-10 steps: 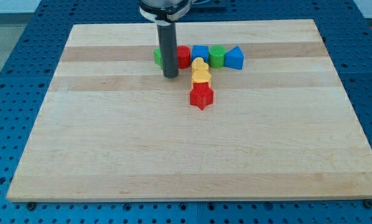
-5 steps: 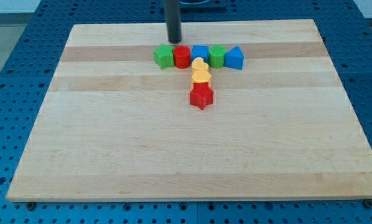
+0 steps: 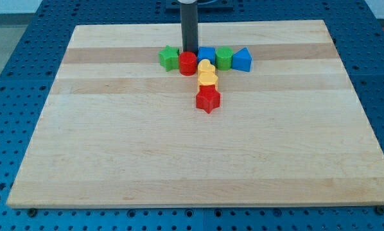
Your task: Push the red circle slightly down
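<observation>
Jaws none: upright rod, my tip [image 3: 189, 52] touching red circle [image 3: 188, 63] from the view's top; circle's orientation indeterminate.

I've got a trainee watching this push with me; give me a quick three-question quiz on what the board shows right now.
1. True or false: my tip stands at the view's top side of the red circle.
2. Which block sits directly at the view's left of the red circle? A) blue cube B) green block C) red star
3. Fill in: below the two yellow blocks lies the red ____.

Key:
1. True; the rod meets the circle's upper edge, and the circle sits slightly lower than its row.
2. B, the green block; the blue cube is at its right.
3. Star, the red star.
</observation>
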